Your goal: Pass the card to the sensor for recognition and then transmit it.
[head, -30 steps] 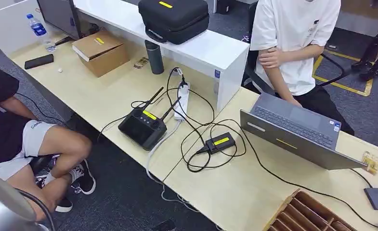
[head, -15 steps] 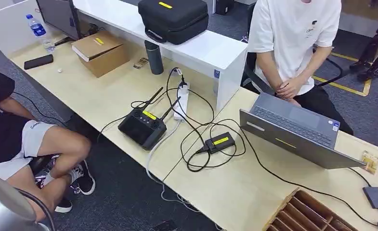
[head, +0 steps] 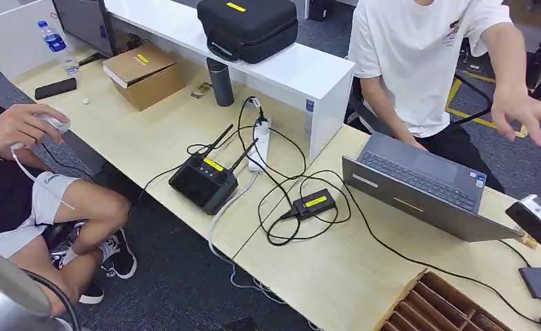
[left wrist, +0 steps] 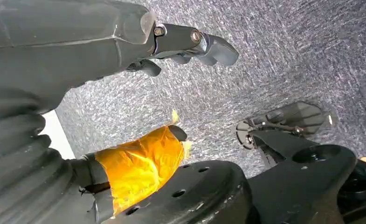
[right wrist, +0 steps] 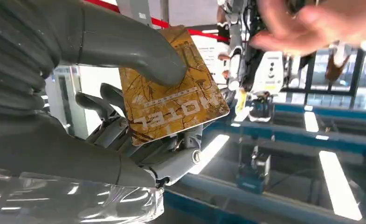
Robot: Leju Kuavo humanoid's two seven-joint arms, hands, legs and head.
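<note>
A brown marbled card [right wrist: 171, 100] printed "HOTEL" is pinched between the thumb and fingers of my right hand [right wrist: 139, 135], raised in the air. In the head view my right hand [head: 537, 225] comes in dark at the right edge, above the table beyond the laptop. A person's open hand [head: 526, 114] reaches out just above it, apart from it. A small black box with a yellow label [head: 313, 203] lies cabled mid-table. My left hand [left wrist: 78, 46] hangs over grey carpet, fingers apart, holding nothing; one finger [left wrist: 141, 163] is wrapped in orange tape.
An open grey laptop [head: 419, 186] stands left of my right hand, with a flat grey device [head: 537, 281] and a wooden slotted tray [head: 440, 307] nearer me. A black controller with antennas [head: 204, 181], a power strip [head: 260, 145] and looped cables sit mid-table. A seated person [head: 26, 179] is at left.
My right hand has risen into the head view at the right edge. The person in the white shirt has stretched an arm out toward it. The seated person at left raised a hand.
</note>
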